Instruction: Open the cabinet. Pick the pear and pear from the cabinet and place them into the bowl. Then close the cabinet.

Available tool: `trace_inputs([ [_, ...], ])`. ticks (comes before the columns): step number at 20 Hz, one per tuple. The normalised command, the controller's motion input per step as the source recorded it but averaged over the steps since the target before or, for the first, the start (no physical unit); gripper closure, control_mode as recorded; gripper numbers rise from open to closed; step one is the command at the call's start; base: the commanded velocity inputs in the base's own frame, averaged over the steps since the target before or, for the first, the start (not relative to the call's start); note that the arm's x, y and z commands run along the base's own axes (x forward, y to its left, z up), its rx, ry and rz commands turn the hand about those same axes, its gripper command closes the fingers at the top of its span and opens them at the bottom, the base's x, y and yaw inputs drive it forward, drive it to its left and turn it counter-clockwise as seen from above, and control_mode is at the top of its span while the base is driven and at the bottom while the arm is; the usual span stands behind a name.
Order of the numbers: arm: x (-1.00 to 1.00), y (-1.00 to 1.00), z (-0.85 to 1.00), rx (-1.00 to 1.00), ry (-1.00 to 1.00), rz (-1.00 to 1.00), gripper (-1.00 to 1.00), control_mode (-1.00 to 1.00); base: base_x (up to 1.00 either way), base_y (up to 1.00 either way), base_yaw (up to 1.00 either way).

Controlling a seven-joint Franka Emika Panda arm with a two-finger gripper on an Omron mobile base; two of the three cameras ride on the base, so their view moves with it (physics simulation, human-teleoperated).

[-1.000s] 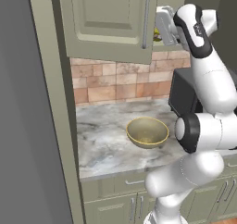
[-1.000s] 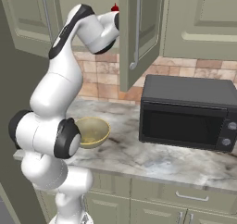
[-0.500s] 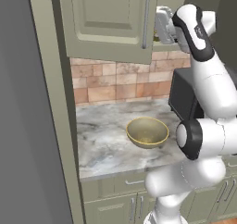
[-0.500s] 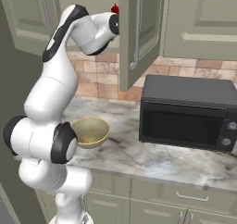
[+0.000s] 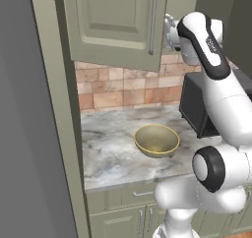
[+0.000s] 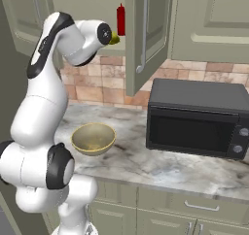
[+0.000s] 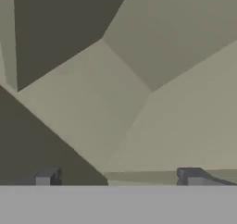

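Gripper (image 7: 118,180) sat inside the cabinet (image 5: 118,25), jaws spread wide, nothing between them; in the hand view the two dark tips stood far apart at the bottom, facing bare olive inner walls and a corner of the cabinet; no fruit in front of the fingers there. The hand was raised high at the cabinet's open side, the white arm (image 6: 44,83) bent up from the base and over the counter (image 5: 113,148). From the right base view a pear (image 6: 114,39) showed as a small yellow-green lump just past the wrist housing, at the cabinet's lower shelf edge; could not tell whether it touched the hand; the second pear could not be made out. A red squeeze bottle (image 6: 120,19) stood upright in the cabinet above and behind that pear. One cabinet door (image 6: 146,35) hung swung open, edge-on toward the right camera, slim bar handle on it; an open door (image 5: 115,23) showed face-on in the left base view. The bowl (image 5: 156,139) sat upright on the marble counter below the cabinet, golden-tan, well below the hand. A black microwave (image 6: 199,117) stood on the counter to the bowl's right, apart from it; brick backsplash (image 5: 118,87) behind.
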Motion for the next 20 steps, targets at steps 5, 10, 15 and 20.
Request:
trace_inputs([
  [5,-0.74,0.45,0.0,-0.04,0.03,0.25,-1.0,-1.0,0.0,0.0,0.0],
  [10,-0.59,0.65,-0.14,-0.06,0.02,0.22,-1.0,-1.0,0.0,0.0,0.0],
  [15,-0.14,0.83,-0.31,-0.03,-0.01,0.05,-1.0,-1.0,0.0,0.0,0.0],
  [20,0.0,0.44,-0.16,0.0,0.0,-0.01,-1.0,-1.0,0.0,0.0,0.0],
])
